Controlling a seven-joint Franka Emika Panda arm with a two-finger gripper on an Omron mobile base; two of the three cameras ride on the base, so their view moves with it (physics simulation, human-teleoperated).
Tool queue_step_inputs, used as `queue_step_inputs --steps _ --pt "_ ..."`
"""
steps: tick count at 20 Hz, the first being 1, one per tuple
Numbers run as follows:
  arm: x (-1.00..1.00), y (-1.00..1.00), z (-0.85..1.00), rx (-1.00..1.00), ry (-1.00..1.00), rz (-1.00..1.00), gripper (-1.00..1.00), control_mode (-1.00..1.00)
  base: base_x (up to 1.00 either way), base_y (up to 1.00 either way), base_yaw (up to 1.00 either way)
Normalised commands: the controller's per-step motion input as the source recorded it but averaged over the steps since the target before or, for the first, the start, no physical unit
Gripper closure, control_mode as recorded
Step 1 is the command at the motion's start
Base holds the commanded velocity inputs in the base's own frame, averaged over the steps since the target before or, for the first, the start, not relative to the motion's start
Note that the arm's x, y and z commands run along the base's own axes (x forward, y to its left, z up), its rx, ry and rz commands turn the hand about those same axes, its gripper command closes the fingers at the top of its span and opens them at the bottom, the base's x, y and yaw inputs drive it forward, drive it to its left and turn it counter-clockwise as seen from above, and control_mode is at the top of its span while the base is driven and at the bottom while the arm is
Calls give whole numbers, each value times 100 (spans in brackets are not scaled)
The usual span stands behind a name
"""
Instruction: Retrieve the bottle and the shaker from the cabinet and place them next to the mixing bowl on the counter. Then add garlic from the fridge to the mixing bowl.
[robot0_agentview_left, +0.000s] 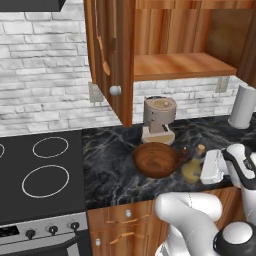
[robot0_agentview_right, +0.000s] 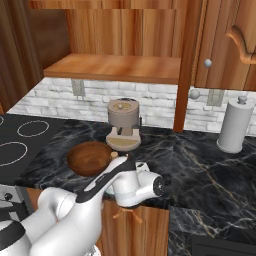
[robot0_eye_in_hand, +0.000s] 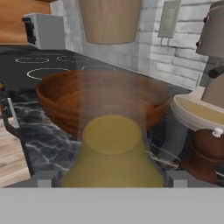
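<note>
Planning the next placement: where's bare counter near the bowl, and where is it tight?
Free: dark counter between the stove and the bowl, and the wide stretch between the coffee machine and the paper towel roll. Crowded: right of the bowl, where bottle, shaker and gripper bunch together.

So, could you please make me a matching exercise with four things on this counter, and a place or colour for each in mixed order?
Things:
1. bottle
2. mixing bowl
3. paper towel roll
4. coffee machine

Descriptions:
A. white, upright, at the far right by the brick wall
B. brown wood, on the counter in front of the coffee machine
C. yellowish, between the open jaws, right of the bowl
D. beige, under the open cabinet, behind the bowl

Right pairs: 1-C, 2-B, 3-A, 4-D
</note>
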Motion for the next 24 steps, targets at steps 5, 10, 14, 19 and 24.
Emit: queue_step_inputs --steps 5,10,14,19,24 --pt "22 3 -20 0 0 0 100 -100 0 0 0" --pt "29 0 -6 0 0 0 100 -100 0 0 0" --pt "9 2 -4 0 0 0 100 -100 0 0 0" --pt "0 1 -21 0 0 0 100 -100 0 0 0" --pt "1 2 -20 0 0 0 100 -100 0 0 0"
